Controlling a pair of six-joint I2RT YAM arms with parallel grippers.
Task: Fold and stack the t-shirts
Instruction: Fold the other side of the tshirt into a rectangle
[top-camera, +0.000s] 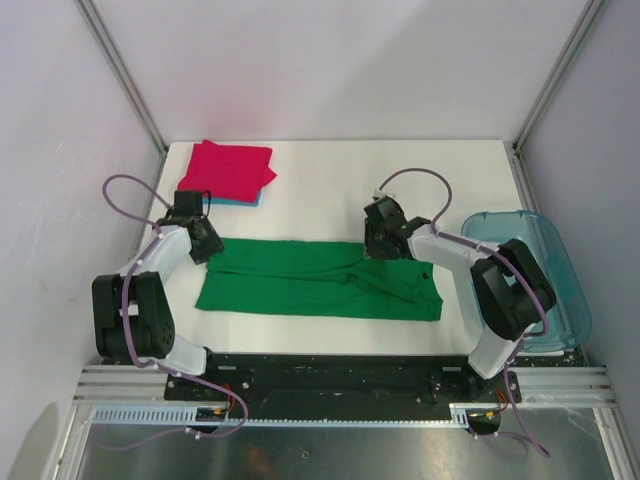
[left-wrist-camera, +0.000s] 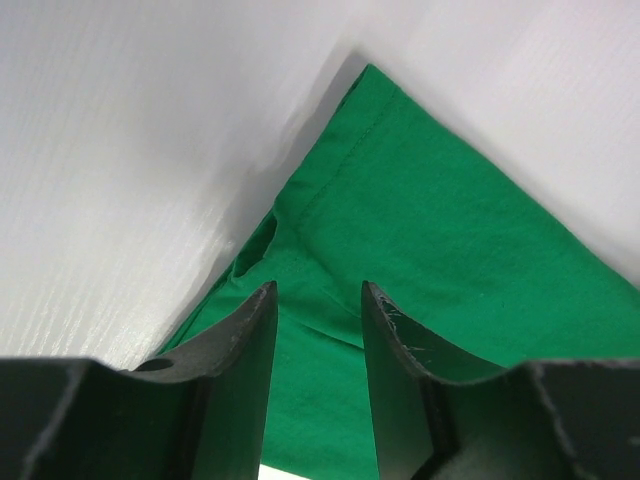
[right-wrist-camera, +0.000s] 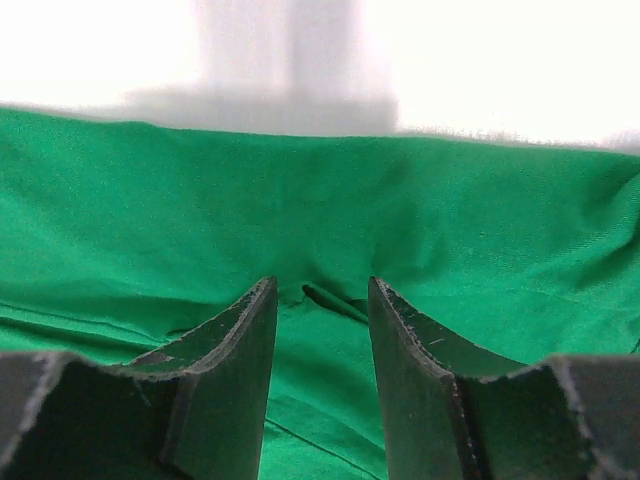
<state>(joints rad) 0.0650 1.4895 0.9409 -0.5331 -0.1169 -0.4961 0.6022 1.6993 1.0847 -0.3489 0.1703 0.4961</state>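
Across the white surface (top-camera: 340, 190) lies the solid green cloth t-shirt (top-camera: 320, 282), a long folded band. Left claw (top-camera: 207, 243) hovers at its far-left corner, right claw (top-camera: 381, 245) over the far edge, both spread with nothing pinched, poised, I judge, for the next fold. Magenta-red folded t-shirt (top-camera: 227, 168) tops a light blue one (top-camera: 252, 200) far left; room lies beyond the band, translucent blue-green plastic bin (top-camera: 575, 300) hems the right

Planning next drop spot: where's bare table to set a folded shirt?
Bare table runs along the far edge, between the magenta-red shirt and the plastic bin. Crowded: green shirt fills the middle, left hand and right hand at its far edge.
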